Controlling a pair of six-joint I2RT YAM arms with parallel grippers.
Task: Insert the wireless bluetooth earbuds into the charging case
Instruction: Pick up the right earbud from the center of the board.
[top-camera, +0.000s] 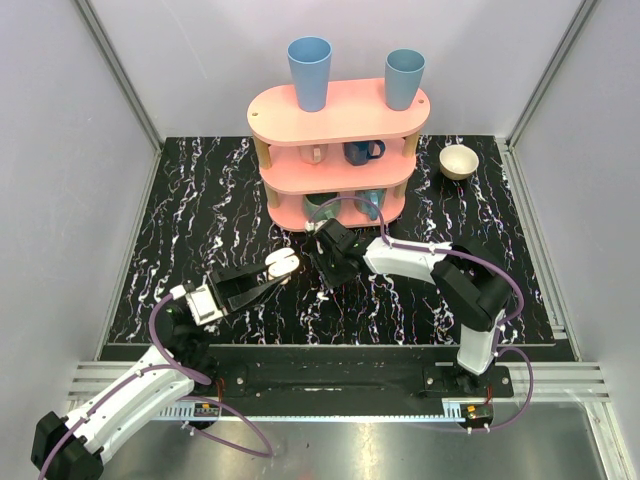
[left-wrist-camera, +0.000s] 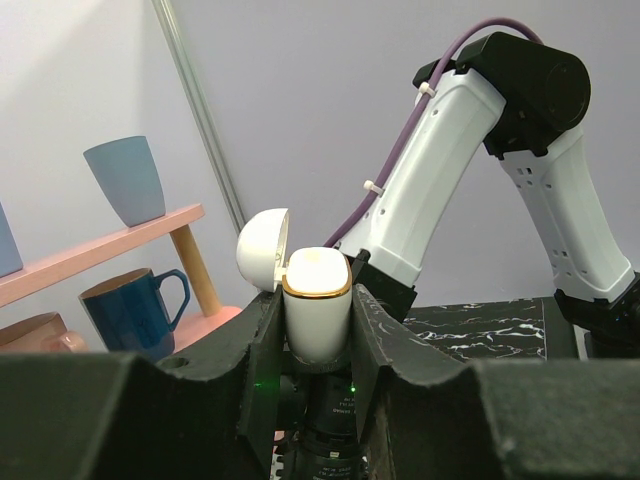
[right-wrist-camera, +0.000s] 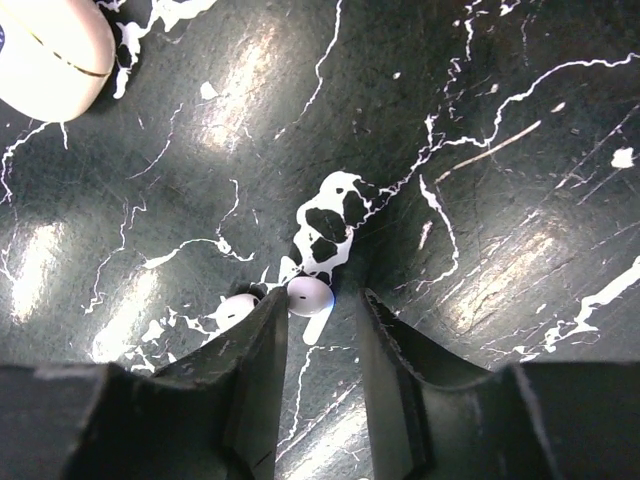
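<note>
My left gripper is shut on the charging case, a white box with a gold rim, held upright above the table with its lid swung open. The wireless bluetooth earbuds lie on the black marbled table under my right gripper. One earbud sits between the fingers, against the left finger, with a gap to the right finger. The other earbud lies just outside the left finger. The right gripper is open, low over the table, just right of the case.
A pink three-tier shelf stands at the back with two blue cups on top and mugs on its lower levels. A cream bowl sits at the back right. The right arm stretches close behind the held case.
</note>
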